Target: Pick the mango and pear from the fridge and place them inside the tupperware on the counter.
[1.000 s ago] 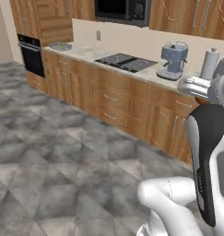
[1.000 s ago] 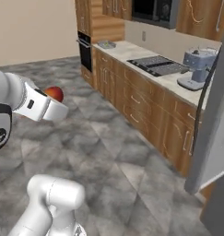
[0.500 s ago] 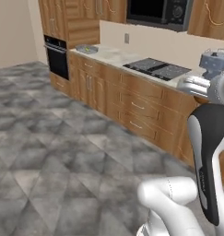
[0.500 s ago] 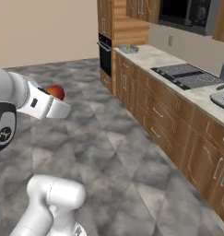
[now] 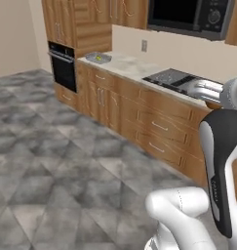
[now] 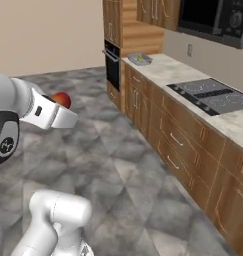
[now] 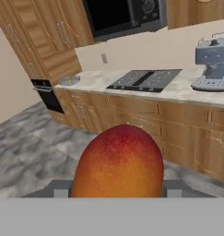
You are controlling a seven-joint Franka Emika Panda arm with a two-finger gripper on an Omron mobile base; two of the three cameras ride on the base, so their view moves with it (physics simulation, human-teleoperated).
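Mango [image 7: 119, 161] between gripper [image 7: 115, 192] fingers, apparently clamped, above floor.

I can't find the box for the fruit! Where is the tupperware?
The tupperware sits at the far end of the counter, right beside the black wall oven, left of the cooktop.

Smooth matt mango [image 7: 119, 162]; marbled stone counter [image 6: 178, 75]
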